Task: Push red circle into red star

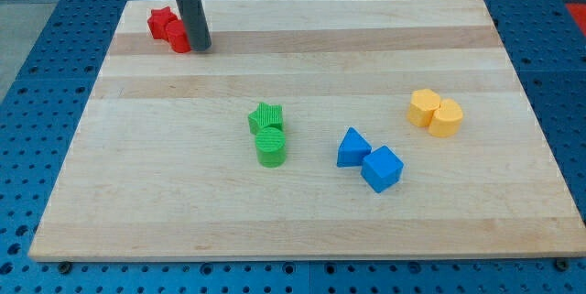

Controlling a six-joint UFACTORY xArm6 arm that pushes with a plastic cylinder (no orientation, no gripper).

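The big pale wooden board point(302, 202) lies on a blue table. Near the board's top left corner sits the red plastic star block point(161, 23). The red plastic circle block point(179, 36) touches it. My tip point(200, 48) holds nothing and rests against the circle's right side.

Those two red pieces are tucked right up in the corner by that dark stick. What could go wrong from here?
My tip sits against the right side of the red circle, which already appears to touch the red star.
1. Both sit near the top-left corner of the board; pushing further could slide the star off the edge.
2. An off-centre push might make the circle slip around the star and separate them.
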